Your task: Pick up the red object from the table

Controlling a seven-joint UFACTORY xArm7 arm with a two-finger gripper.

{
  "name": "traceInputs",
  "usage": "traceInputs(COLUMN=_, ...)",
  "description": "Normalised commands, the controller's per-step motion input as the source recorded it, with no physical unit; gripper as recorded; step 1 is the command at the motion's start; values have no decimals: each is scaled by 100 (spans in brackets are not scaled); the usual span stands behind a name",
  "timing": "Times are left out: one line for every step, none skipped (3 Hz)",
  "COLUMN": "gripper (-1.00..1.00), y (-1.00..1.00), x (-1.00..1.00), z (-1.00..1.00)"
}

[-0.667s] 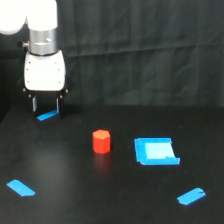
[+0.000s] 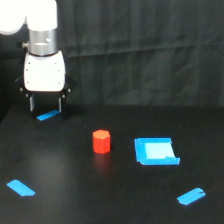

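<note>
Nothing picked up yet; the reach has barely begun.

On the counter point(image 2: 60, 165), the pincer point(image 2: 45, 106) hangs spread apart and empty above a blue tape strip point(image 2: 48, 116); the blue strip at the front right lies farthest from it, and the red block point(image 2: 101, 141) sits untouched below and to its right.

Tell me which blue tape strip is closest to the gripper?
The strip lying just beneath the gripper, at the table's far left in the exterior view; the other two lie near the front.

The white arm hangs upright at the exterior view's left. Its claw point(image 2: 46, 104) points straight down, fingers parted and empty.
</note>
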Motion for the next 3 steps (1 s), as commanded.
traceInputs(gripper=99, y=-9, x=26, z=7)
traceInputs(gripper=100, y=-70, x=44, z=1)
traceInputs(gripper=100, y=-82, x=96, z=-3)
